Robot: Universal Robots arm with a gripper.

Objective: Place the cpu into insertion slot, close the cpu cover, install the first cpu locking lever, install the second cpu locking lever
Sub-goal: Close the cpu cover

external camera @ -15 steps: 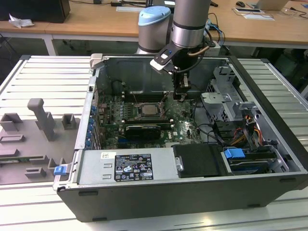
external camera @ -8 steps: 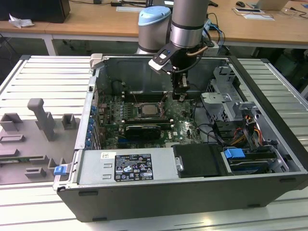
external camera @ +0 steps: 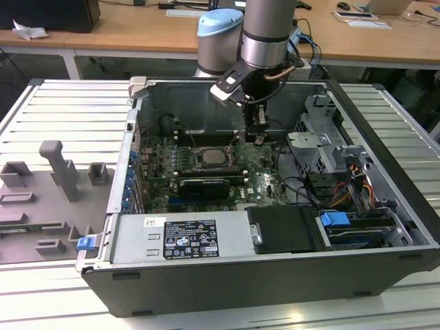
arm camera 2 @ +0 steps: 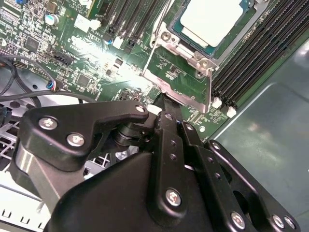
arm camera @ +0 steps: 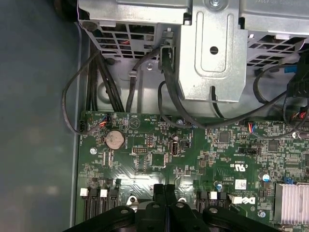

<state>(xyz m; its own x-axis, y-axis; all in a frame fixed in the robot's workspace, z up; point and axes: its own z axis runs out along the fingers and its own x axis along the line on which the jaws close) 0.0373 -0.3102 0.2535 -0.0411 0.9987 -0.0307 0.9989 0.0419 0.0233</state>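
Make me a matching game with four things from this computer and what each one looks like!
Things:
1. cpu
2. battery
3. gripper
4. clip

Looks:
A. blue
B. black
C. round and silver
D. pale and square

Pairs: 1-D, 2-C, 3-B, 4-A

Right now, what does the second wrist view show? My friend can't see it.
The robot's black gripper, fingers together, reaches close to the silvery cpu cover on a green circuit board. Just beyond, the pale square cpu sits in the insertion slot, with long black memory slots beside it.
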